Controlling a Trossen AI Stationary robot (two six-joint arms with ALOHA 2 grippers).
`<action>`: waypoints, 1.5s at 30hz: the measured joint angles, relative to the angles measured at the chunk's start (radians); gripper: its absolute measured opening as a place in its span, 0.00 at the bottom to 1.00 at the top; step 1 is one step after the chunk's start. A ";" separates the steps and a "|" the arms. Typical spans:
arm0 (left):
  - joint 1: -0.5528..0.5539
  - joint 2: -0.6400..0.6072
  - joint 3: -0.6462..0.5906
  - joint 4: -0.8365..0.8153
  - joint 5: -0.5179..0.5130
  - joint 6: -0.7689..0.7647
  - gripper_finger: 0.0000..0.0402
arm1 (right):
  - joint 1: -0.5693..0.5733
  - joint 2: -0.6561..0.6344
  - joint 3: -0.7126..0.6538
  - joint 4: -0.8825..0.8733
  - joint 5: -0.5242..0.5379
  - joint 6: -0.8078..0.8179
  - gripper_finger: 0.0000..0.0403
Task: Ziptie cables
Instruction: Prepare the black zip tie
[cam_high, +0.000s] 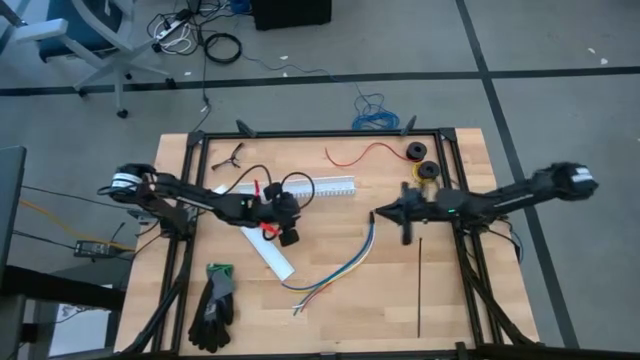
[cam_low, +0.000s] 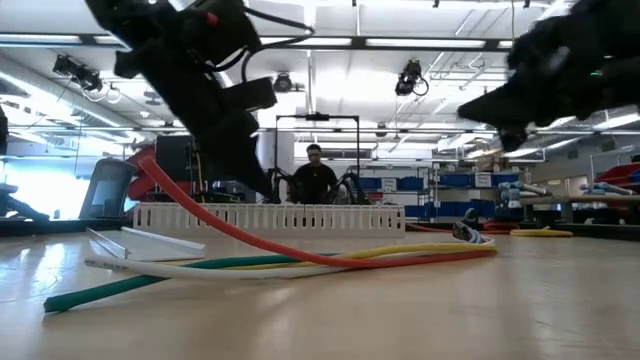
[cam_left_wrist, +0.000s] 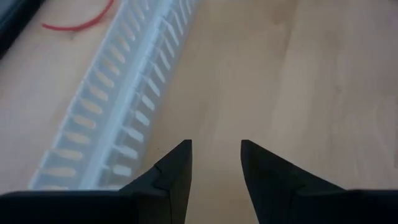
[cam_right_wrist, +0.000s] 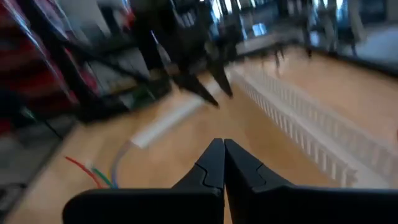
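Just below the centre of the high view, the cables (cam_high: 338, 268) lie loose on the bare wood of the table (cam_high: 450, 300), running in a shallow curve from a dark-sleeved end near the middle of the frame down to splayed yellow, green, blue and white tips toward the lower centre. In the low view they sprawl flat across the foreground, strands crossing one another. They look light and limp: thin wires that would bend and fan out at any touch, and whose smooth insulation would probably slip through a loose pinch. The sleeved end, where the strands are already gathered, seems the surest place to take hold; the free tips would likely scatter.

Left of the bundle, a white strip (cam_high: 270, 257) lies at an angle, and above it, at upper centre, a slotted white channel (cam_high: 328, 187) lies flat. A thin red wire (cam_high: 362, 153) curls beyond that, and a pair of dark gloves (cam_high: 215, 305) lies at lower left.

At centre left, the left gripper (cam_high: 288, 232) hovers just right of the white strip, just short of the cables; its wrist view shows the fingers parted with only bare wood and the channel between and beyond them, holding nothing. At centre right, the right gripper (cam_high: 376, 217) hangs close by the sleeved end, its fingers pressed together and empty.
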 joint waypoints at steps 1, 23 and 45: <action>-0.002 -0.002 -0.008 0.009 0.004 -0.010 0.37 | 0.008 0.081 0.051 -0.020 0.006 0.006 0.00; 0.007 0.011 -0.025 0.307 0.164 0.218 0.37 | 0.478 0.343 0.550 -1.234 0.337 1.077 0.00; 0.042 0.247 0.063 0.547 0.313 0.276 0.37 | 0.706 0.580 0.731 -1.793 0.170 1.806 0.00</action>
